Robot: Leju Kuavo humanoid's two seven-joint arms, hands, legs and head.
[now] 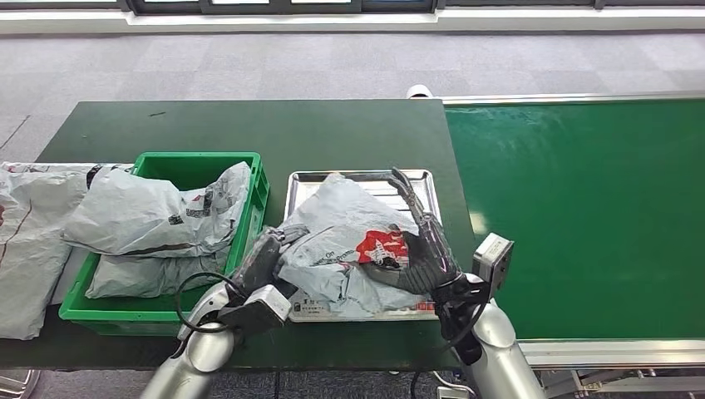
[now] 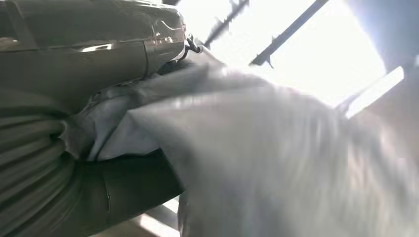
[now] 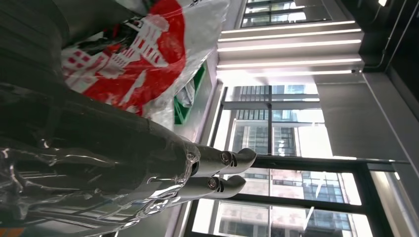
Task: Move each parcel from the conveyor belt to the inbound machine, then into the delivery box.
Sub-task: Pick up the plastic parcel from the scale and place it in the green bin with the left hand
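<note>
A crumpled grey parcel [image 1: 341, 233] with a red print lies over the metal tray [image 1: 366, 174] in the middle of the dark table. My left hand [image 1: 259, 259] grips its left edge; in the left wrist view the grey film [image 2: 276, 158] is bunched under the thumb [image 2: 99, 44]. My right hand [image 1: 424, 249] is against the parcel's right side, thumb on the film below the red patch and fingers stretched straight up. In the right wrist view the red print [image 3: 138, 64] sits against the palm and the fingers [image 3: 232, 160] point out past it.
A green crate [image 1: 199, 160] left of the tray holds two grey parcels [image 1: 158, 216]. More grey parcels [image 1: 29, 241] lie at the table's left end. The green conveyor belt [image 1: 582, 208] runs along the right, bare.
</note>
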